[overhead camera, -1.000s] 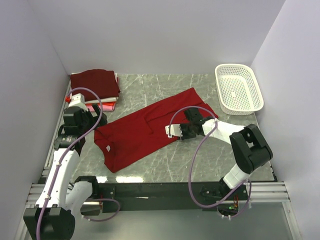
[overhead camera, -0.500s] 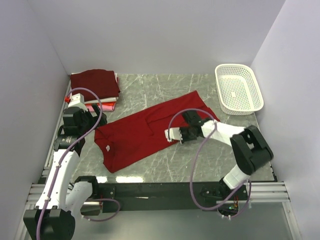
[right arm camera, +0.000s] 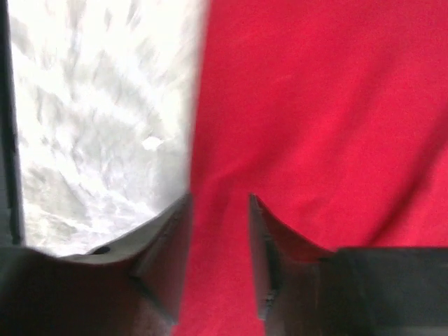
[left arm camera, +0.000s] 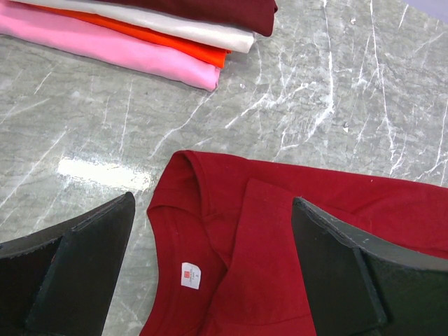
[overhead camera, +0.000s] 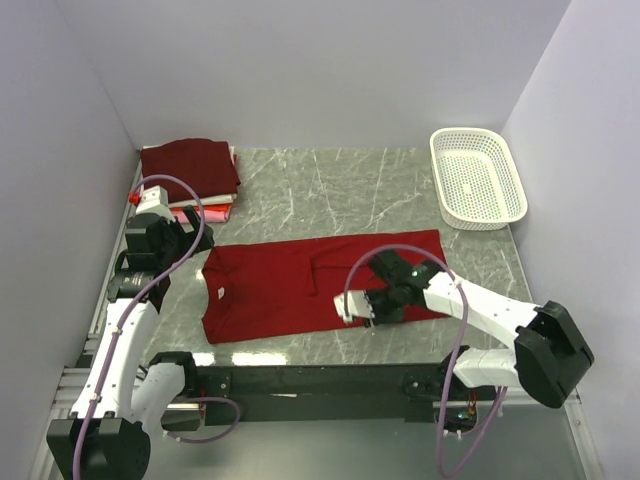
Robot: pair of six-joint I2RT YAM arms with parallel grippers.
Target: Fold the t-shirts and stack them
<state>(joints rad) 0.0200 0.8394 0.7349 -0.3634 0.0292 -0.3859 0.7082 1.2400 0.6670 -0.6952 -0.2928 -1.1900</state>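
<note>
From above, we see a bright red cloth t-shirt [overhead camera: 300, 285] spread flat across the middle of the grey marbled table [overhead camera: 330, 185]. Its collar lies to the left and its hem to the right, and a small white neck label [overhead camera: 217, 294] shows at the collar. In the far left corner lies a stack of folded t-shirts [overhead camera: 190, 168], with a dark maroon one on top. A white perforated plastic basket [overhead camera: 478, 180] stands at the far right, well apart from the red shirt. The right gripper [overhead camera: 358, 308] sits low at the near edge of the red shirt, right of its middle. The left arm [overhead camera: 128, 310] rises at the left, beside the collar.

In the left wrist view, the left gripper [left arm camera: 213, 203] hangs above the collar with its jaws spread wide and nothing held between them. The label lies on the shirt below the gap. Beyond it we see the stack's layers: a pink folded shirt [left arm camera: 105, 42] lowest, then an orange-red one [left arm camera: 168, 36], a white one [left arm camera: 189, 28] and the maroon one.

The right wrist view is blurred. The right gripper's jaws stand a narrow way apart, and red cloth fills the gap and everything to the right, with bare table on the left. We cannot tell whether they pinch the cloth.
</note>
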